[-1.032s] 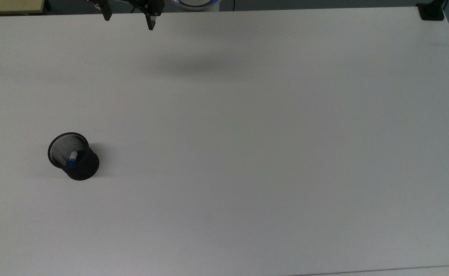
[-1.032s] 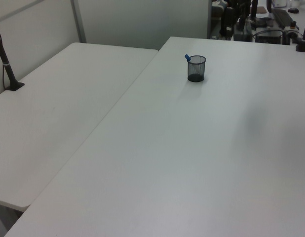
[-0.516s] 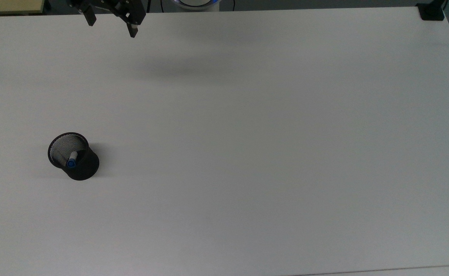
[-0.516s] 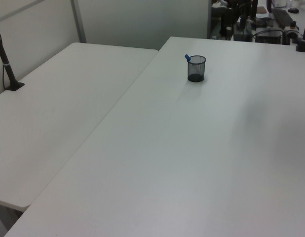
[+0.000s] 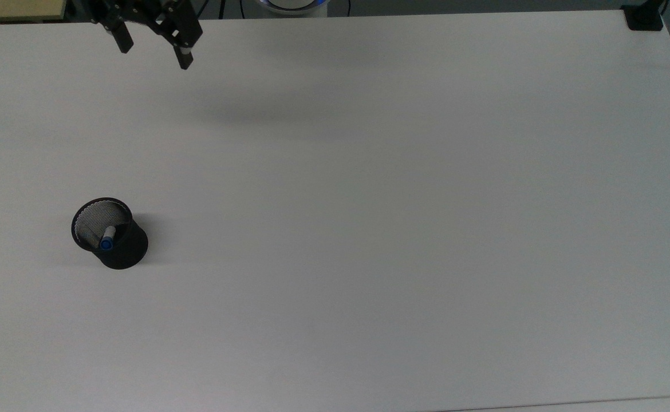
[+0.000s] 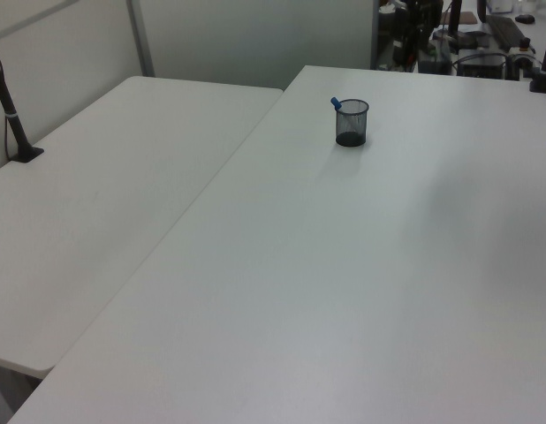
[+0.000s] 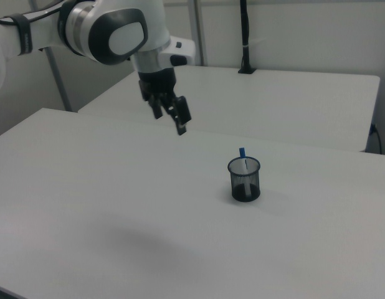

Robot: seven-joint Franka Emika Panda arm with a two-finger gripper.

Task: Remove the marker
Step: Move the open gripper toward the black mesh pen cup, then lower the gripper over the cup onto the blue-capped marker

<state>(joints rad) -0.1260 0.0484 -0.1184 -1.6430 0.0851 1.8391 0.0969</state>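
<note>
One shift over the last second: the claw (image 5: 152, 52) has slid along the far edge of the surface (image 5: 369, 200) toward the top view's left, so it is now more nearly in line with the cup (image 5: 111, 234). Fingers spread, nothing held. The marker (image 5: 107, 238) stands in the cup, blue end up, leaning on the rim. Judgement: approach underway; claw well apart from the cup, descent not begun.

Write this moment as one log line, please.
phase: approach | gripper: open, empty, above table | blue-capped white marker: inside black mesh cup
</note>
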